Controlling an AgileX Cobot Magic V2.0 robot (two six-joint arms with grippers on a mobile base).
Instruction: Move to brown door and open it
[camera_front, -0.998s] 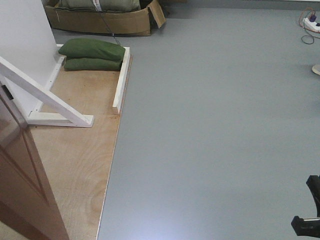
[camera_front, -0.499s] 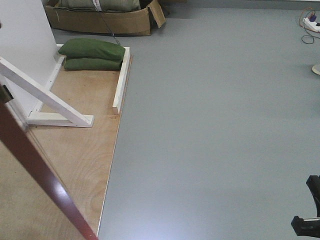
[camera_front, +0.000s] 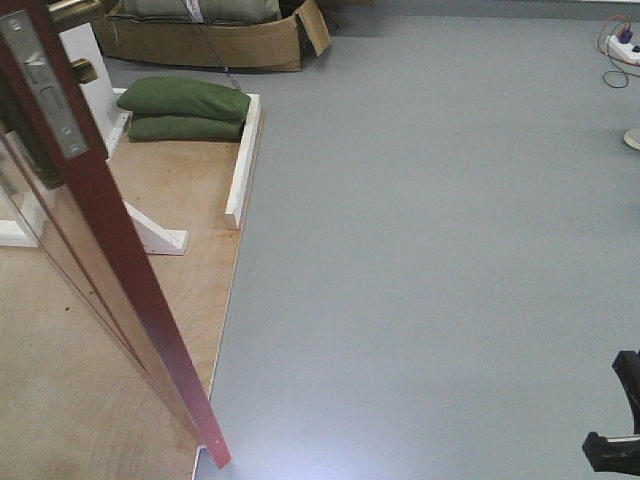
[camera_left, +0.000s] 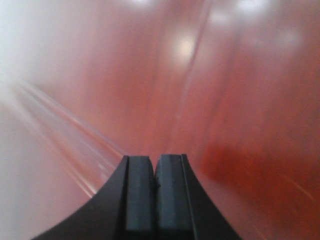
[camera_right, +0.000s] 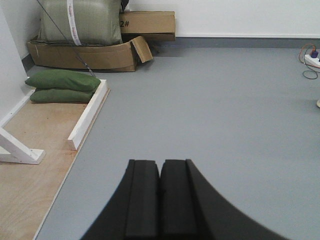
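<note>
The plain grey floor (camera_front: 430, 250) fills most of the front view and lies below and ahead of the right gripper (camera_right: 160, 185). Its two black pads are pressed together with nothing between them.

The tall glossy reddish-brown wooden door (camera_front: 128, 262) stands edge-on at the left of the front view, its narrow edge running down to the seam where the floor meets a light plywood platform (camera_front: 185, 180). In the left wrist view this door (camera_left: 235, 85) fills the whole frame directly ahead of the left gripper (camera_left: 155, 175). That gripper's pads also meet with nothing held. The blur there leaves it unclear whether the tips touch the panel.

Far ahead and to the left of the right gripper, a torn brown cardboard box (camera_front: 200, 45) sits against the wall. Two stacked green sandbags (camera_front: 190, 100) lie in front of it on the platform, beside a white wooden rail (camera_front: 240, 165).

High on the door's edge is a silver metal latch plate (camera_front: 45, 85). Just beside it shows what looks like a brass lever handle (camera_front: 85, 70).
</note>
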